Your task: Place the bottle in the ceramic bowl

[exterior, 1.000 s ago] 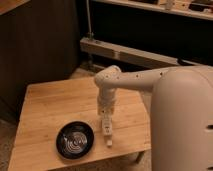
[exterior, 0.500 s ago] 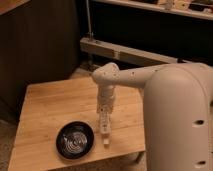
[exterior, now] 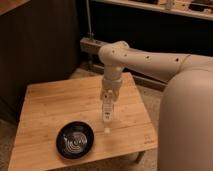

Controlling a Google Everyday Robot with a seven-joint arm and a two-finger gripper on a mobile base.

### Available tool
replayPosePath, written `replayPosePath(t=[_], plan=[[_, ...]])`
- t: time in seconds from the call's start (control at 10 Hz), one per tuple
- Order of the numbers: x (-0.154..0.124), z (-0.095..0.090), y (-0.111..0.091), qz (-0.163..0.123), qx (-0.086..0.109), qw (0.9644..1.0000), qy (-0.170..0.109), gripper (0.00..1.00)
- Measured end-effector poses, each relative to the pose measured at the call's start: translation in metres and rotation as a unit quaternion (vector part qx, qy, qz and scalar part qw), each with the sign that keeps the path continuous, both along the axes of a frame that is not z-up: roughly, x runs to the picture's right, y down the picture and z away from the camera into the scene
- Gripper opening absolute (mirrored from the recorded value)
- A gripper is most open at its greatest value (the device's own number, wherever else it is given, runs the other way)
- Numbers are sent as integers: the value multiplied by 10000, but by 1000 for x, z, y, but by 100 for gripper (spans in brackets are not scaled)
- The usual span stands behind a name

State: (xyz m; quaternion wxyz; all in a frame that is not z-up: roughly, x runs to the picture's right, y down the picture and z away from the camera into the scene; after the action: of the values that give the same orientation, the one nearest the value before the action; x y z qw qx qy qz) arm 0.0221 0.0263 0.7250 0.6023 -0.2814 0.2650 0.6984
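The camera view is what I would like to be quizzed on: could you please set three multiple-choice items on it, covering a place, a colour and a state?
1. Where is the ceramic bowl?
A. On the wooden table, near its front left corner in the view
B. On the floor
C. On the shelf behind

2. What colour is the bowl?
A. White
B. Black
C. Red

3. What is the state of the bottle?
A. Lying in the bowl
B. Lying flat on the table
C. Held upright in the gripper

Answers:
1. A, as the bowl sits on the table's near left part.
2. B, as it is glossy black with pale rings inside.
3. C, as the gripper points down over the table, shut on the bottle, to the right of the bowl in the view.
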Motion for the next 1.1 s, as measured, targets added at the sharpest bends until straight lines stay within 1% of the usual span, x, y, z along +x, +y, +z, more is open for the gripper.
replayPosePath(t=[0.1, 0.2, 0.3, 0.4, 0.5, 0.6, 0.7, 0.9, 1.0, 1.1], plan=[[-12, -9, -11, 47, -5, 9999, -104, 0], [-24, -12, -18, 63, -5, 9998, -213, 0], [-40, -13, -23, 68, -2, 9992, -389, 0], [-67, -11, -25, 143, 49, 9969, -768, 0], [-82, -12, -21, 229, 76, 9943, -1040, 0], [-95, -14, -15, 304, 105, 9917, -1248, 0], [-108, -20, -3, 334, 163, 9889, -1438, 0], [-126, -32, 22, 280, 294, 9860, -1614, 0], [-135, -38, 37, 233, 452, 9838, -1720, 0], [-141, -42, 46, 91, 690, 9814, -1790, 0]])
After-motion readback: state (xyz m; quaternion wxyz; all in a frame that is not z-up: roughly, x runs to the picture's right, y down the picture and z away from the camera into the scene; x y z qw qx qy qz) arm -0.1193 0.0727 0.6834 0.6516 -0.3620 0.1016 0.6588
